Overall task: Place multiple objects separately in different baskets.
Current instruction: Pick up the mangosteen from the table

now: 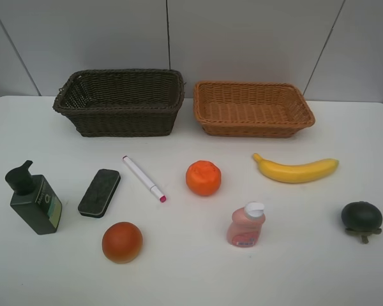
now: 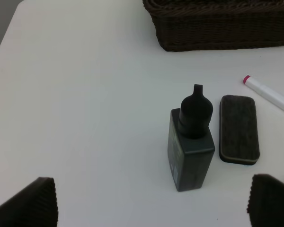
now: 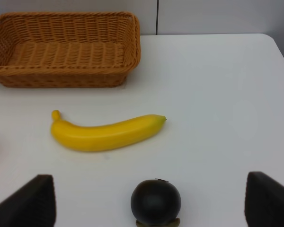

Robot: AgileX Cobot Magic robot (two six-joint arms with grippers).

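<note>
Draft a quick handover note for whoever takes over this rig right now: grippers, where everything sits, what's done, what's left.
Left gripper: open, holding nothing, facing the dark green pump bottle and black eraser.
Right gripper: open, holding nothing, facing the dark green round fruit and yellow banana.
Also loose on the table: white marker, tangerine, pink bottle, red-orange ball fruit.
Dark brown basket and tan basket: side by side at the back, both empty.
Done: nothing yet.
Left: all eight objects go into the baskets.

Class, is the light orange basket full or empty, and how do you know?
Empty: the light orange basket shows only bare wicker floor inside, and the banana lies outside on the table.
</note>
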